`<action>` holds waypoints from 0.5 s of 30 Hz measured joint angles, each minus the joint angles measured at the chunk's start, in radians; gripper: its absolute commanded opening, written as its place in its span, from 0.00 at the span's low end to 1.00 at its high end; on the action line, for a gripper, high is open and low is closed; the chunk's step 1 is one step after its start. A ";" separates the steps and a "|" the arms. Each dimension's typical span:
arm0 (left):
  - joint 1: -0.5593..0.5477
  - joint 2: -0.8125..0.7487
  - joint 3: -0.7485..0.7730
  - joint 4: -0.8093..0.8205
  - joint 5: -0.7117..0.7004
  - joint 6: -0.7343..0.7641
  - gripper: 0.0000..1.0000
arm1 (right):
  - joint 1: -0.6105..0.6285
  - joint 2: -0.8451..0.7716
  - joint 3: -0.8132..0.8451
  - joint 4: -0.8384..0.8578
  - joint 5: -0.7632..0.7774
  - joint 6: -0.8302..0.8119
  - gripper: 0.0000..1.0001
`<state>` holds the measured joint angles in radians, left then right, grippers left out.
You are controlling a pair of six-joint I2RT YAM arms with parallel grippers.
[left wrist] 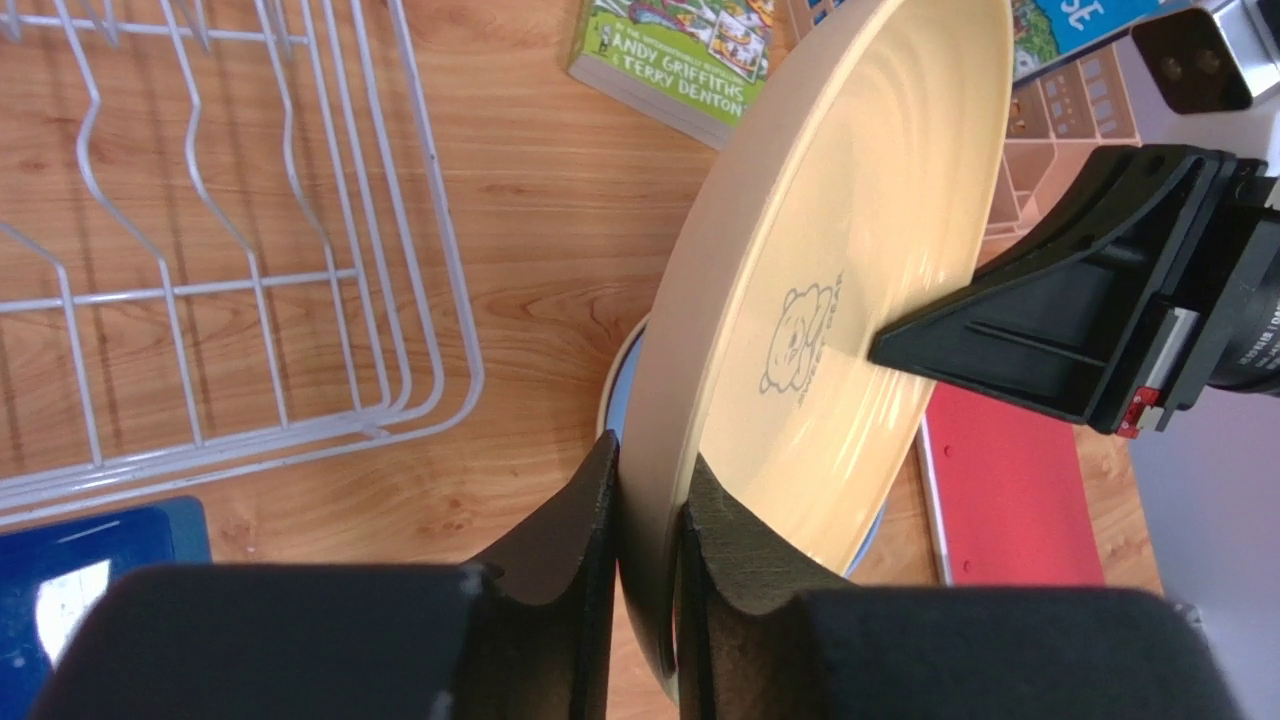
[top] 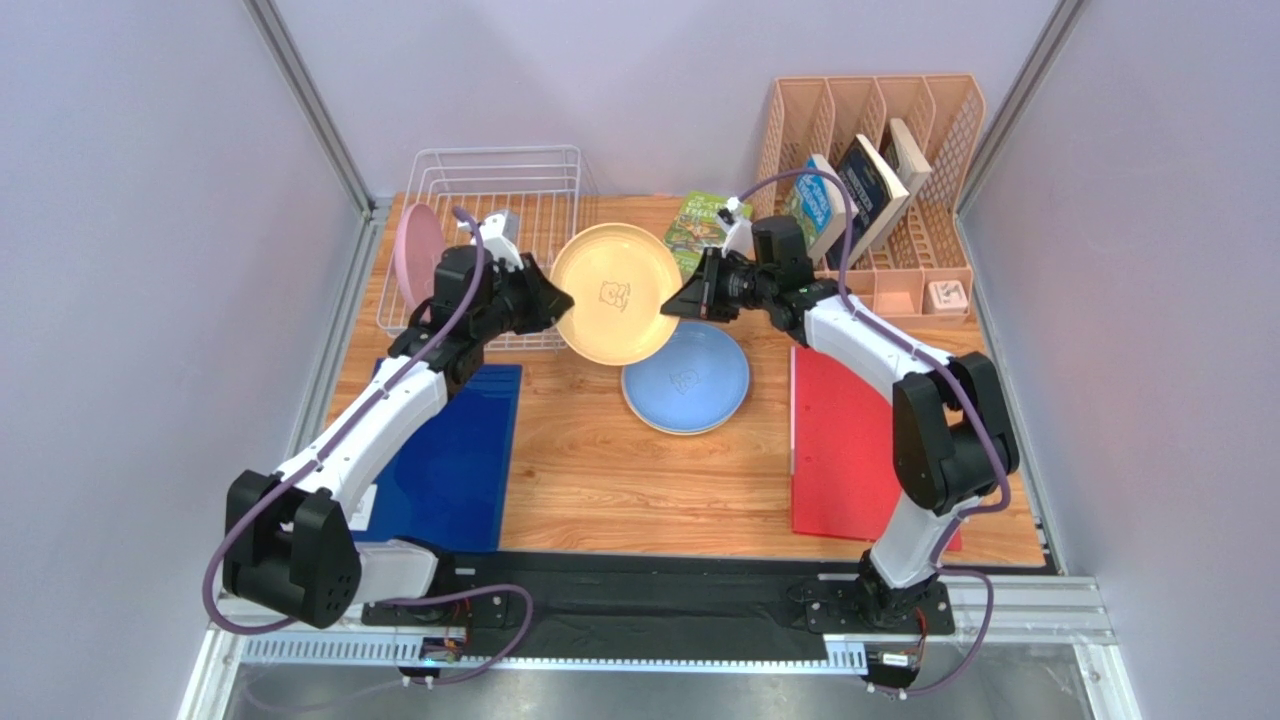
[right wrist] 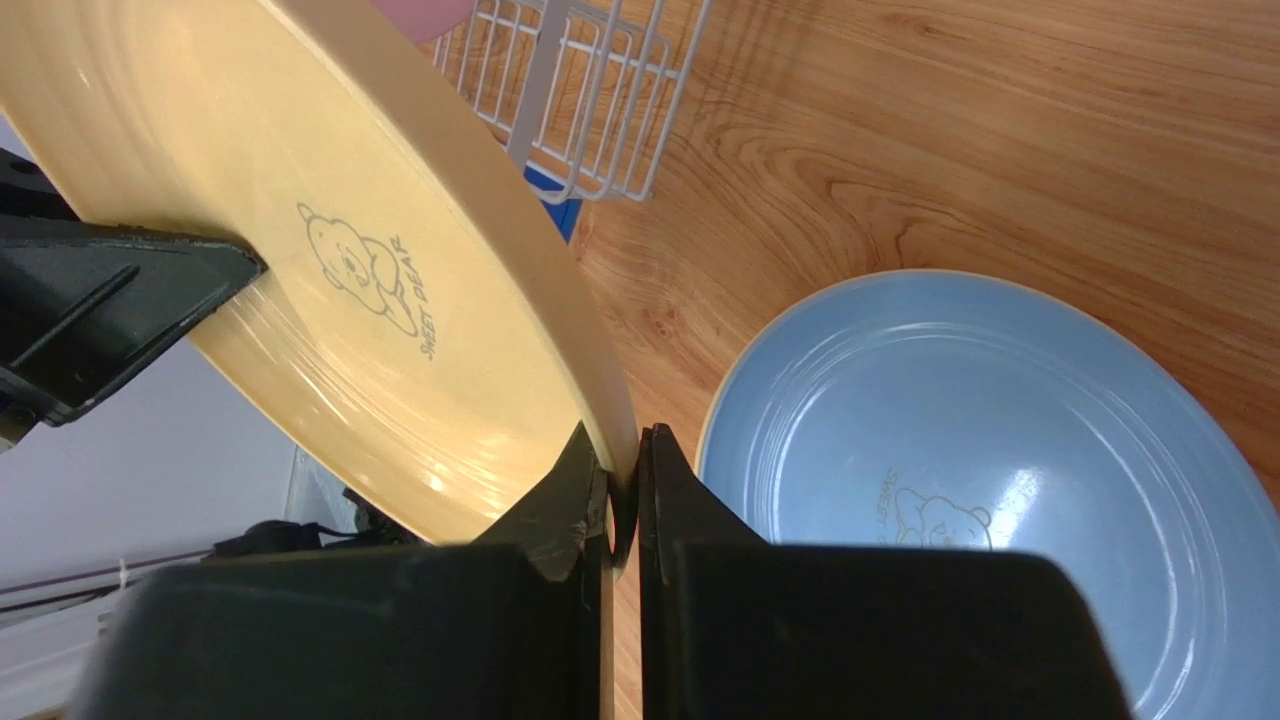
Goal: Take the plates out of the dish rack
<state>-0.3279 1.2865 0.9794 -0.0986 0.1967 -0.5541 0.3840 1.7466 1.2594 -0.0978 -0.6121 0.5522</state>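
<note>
A cream-yellow plate (top: 616, 293) hangs tilted above the table between both grippers. My left gripper (top: 553, 300) is shut on its left rim, seen in the left wrist view (left wrist: 649, 495) on the plate (left wrist: 842, 285). My right gripper (top: 679, 297) is shut on its right rim, seen in the right wrist view (right wrist: 624, 458) on the plate (right wrist: 301, 225). A light blue plate (top: 687, 378) lies flat on the table below, also in the right wrist view (right wrist: 992, 465). A pink plate (top: 416, 252) stands at the left side of the white wire dish rack (top: 496, 188). The second cream-yellow plate is out of view.
A peach slotted organiser (top: 879, 165) with books stands at the back right. A green book (top: 706, 222) lies behind the plate. A blue mat (top: 451, 458) lies front left, a red mat (top: 849, 450) front right.
</note>
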 measured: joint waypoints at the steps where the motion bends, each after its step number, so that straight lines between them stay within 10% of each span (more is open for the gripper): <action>1: 0.004 0.000 -0.008 0.006 0.006 -0.005 0.65 | 0.000 0.000 0.000 -0.001 0.005 -0.002 0.00; 2: 0.002 0.000 -0.012 0.010 0.008 -0.006 0.86 | 0.000 0.000 -0.003 -0.003 0.013 -0.005 0.00; 15: -0.006 -0.119 -0.013 -0.030 -0.344 0.179 0.95 | -0.034 -0.150 -0.146 -0.303 0.285 -0.072 0.00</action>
<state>-0.3344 1.1675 0.9661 -0.1287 -0.1471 -0.3748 0.3500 1.5963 1.1137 -0.4007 -0.3267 0.4797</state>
